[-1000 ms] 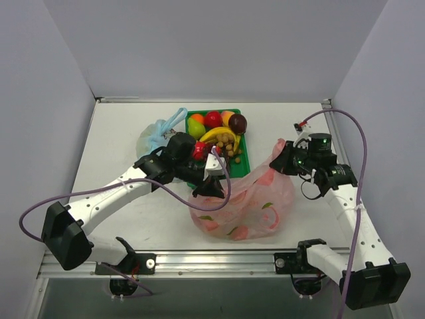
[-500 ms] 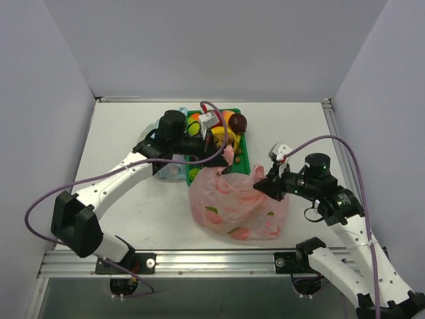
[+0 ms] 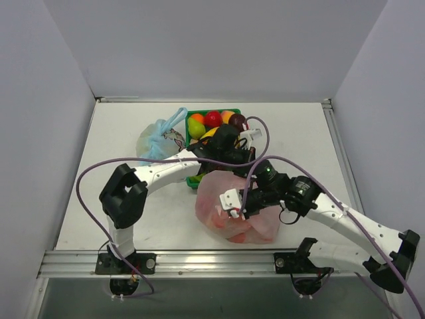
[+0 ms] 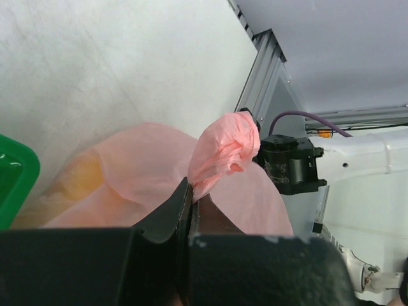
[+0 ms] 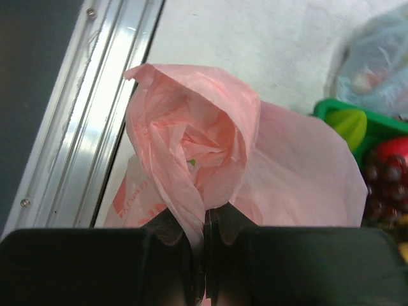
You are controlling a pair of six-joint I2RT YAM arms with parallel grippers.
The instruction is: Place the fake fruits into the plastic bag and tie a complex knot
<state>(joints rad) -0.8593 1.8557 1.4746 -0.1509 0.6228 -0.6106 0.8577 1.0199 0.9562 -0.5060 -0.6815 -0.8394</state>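
Now my left gripper [image 4: 191,203] and right gripper [image 5: 205,223] each pinch tight on twisted plastic of the bag [image 3: 216,207], over a white table [image 3: 299,129] boxed by pale walls [image 3: 212,46].

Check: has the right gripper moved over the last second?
Yes. Seen from above, the right gripper swung left and toward the near edge, from right of the green tray to over the plastic bag in front of it.
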